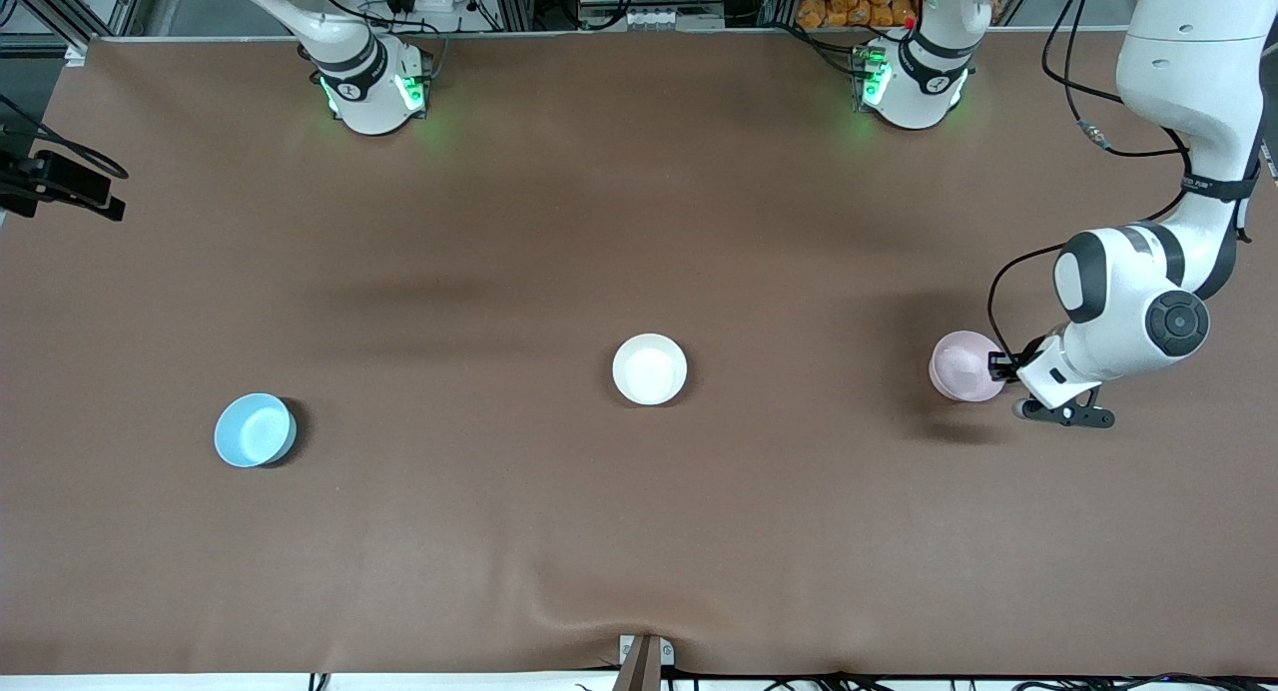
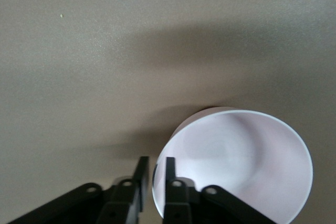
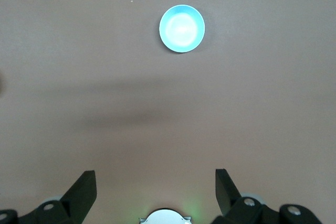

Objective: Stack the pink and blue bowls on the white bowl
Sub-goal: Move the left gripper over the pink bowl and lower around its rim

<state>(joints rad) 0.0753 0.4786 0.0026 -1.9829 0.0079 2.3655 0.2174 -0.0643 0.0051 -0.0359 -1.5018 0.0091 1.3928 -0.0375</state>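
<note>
The pink bowl [image 1: 963, 366] stands on the brown table toward the left arm's end. My left gripper [image 1: 998, 366] is down at its rim. In the left wrist view one finger sits inside the pink bowl [image 2: 241, 161] and the other outside, so the left gripper [image 2: 155, 161] is closing on the rim between them. The white bowl [image 1: 650, 369] sits mid-table. The blue bowl [image 1: 255, 429] lies toward the right arm's end, a little nearer the front camera. High over the table, my right gripper [image 3: 156, 174] waits open and holds nothing, with the blue bowl [image 3: 181, 28] below it.
A brown cloth [image 1: 639, 531] covers the whole table. A black camera mount [image 1: 60, 182] juts in at the right arm's end. A small bracket [image 1: 644, 661] sits at the table's front edge. Both arm bases [image 1: 374, 87] [image 1: 914, 82] stand along the back edge.
</note>
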